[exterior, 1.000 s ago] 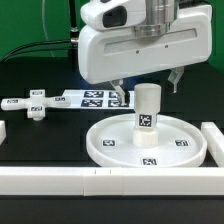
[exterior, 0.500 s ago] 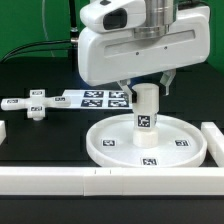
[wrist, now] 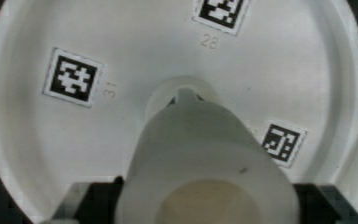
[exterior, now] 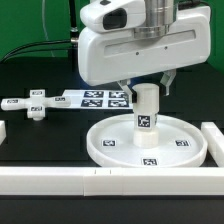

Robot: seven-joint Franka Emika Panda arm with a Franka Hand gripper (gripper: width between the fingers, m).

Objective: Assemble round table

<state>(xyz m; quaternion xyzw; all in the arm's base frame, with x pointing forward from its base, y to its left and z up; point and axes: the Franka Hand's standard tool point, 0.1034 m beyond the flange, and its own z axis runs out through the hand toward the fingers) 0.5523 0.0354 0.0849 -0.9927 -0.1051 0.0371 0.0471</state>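
The round disc [exterior: 100,150] lies flat on the table. The short cylinder leg [exterior: 147,110] stands upright on its central hub. My gripper [exterior: 146,86] is over the leg's top, with a finger on each side of it. In the wrist view the leg [wrist: 202,150] fills the space between the dark pads [wrist: 101,195], which rest against its sides, and the tagged disc [wrist: 51,140] lies beneath. The gripper [wrist: 208,200] is shut on the leg. The cross-shaped foot [exterior: 35,105] lies apart on the table at the exterior view's left.
The marker board [exterior: 95,97] lies behind the disc. White border blocks run along the front [exterior: 60,180] and at the exterior view's right [exterior: 212,140]. A small white block [exterior: 3,130] sits at the left edge.
The two fingers have drawn in from a wide spread onto the sides of the leg. The leg and the disc have not moved.
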